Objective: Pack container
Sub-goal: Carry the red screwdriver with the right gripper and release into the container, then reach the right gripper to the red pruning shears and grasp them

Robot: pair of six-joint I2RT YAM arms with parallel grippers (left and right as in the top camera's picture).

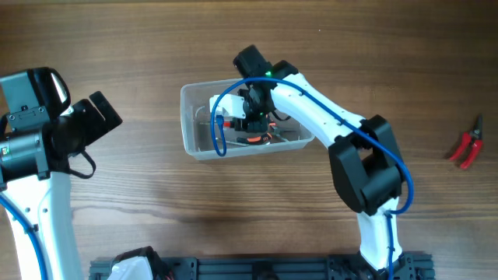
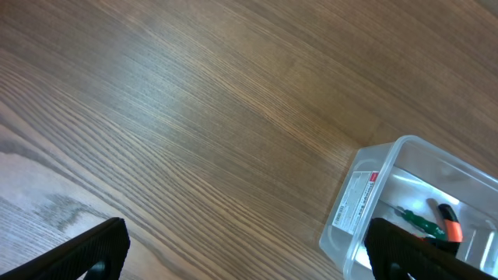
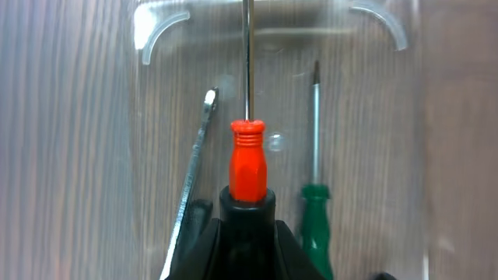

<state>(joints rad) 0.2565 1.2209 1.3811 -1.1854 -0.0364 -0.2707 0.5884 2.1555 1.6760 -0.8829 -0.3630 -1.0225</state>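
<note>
The clear plastic container (image 1: 189,128) stands in the middle of the table. My right gripper (image 1: 250,117) is down inside it, shut on a screwdriver with a red and black handle (image 3: 247,159), whose shaft points at the far wall of the container (image 3: 159,31). A green-handled screwdriver (image 3: 314,214) lies on the tub floor to its right. A tool with a flat metal shaft (image 3: 194,167) lies to its left. My left gripper (image 1: 99,115) is open and empty left of the container (image 2: 359,198). The green screwdriver (image 2: 416,222) shows through the open top in the left wrist view.
Red-handled pliers (image 1: 467,146) lie on the wood table near the right edge. A black rail (image 1: 257,268) runs along the front edge. The right arm's blue cable (image 1: 220,124) loops over the container.
</note>
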